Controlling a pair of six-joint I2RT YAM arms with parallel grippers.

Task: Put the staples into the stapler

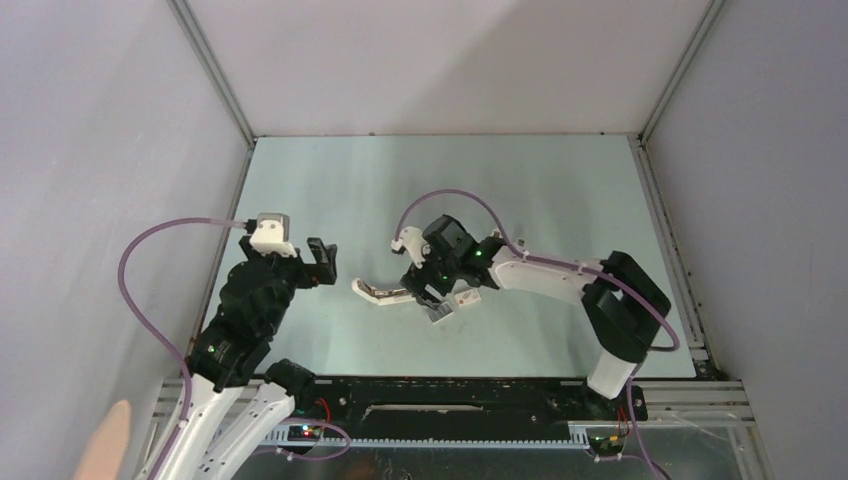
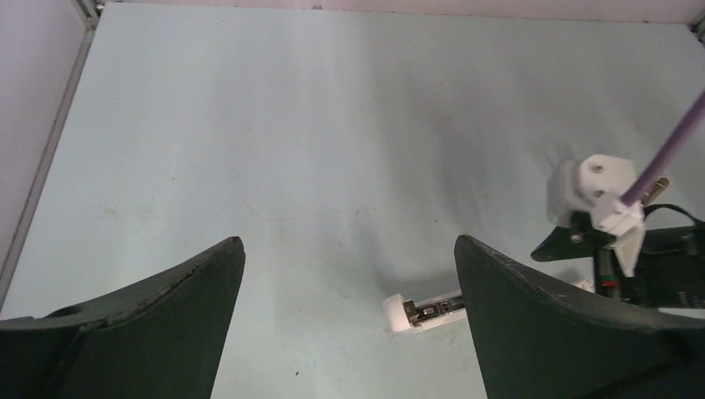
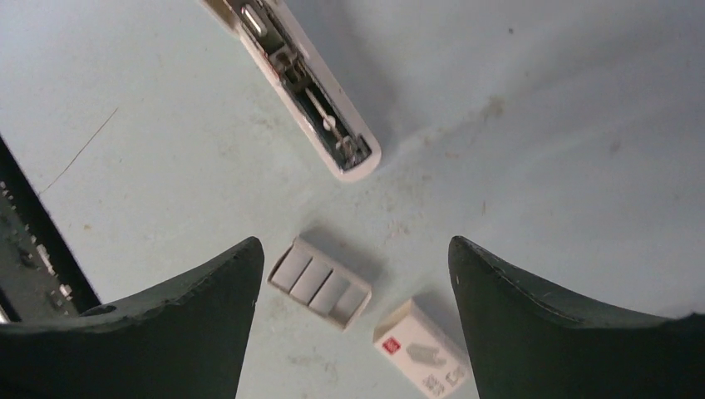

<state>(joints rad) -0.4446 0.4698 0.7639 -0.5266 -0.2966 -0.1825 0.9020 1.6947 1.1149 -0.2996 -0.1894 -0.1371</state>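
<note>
Staples (image 3: 320, 283) sitting loose on the table (image 3: 540, 125), right gripper (image 3: 353, 245) spread wide over them
They lie between its fingers with nothing gripping them, white printed box (image 3: 420, 349) just beside, opened stapler (image 3: 303, 87) near, all mid-table toward the near edge. Left gripper (image 2: 349, 241) is wide open too, holding nothing, over by the left edge.

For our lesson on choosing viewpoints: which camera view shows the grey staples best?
The right wrist view: the staples lie close up between the right gripper's open fingers, their grey segments plain. The top external view gives only a small grey patch by that gripper. The left wrist view does not show them.
</note>
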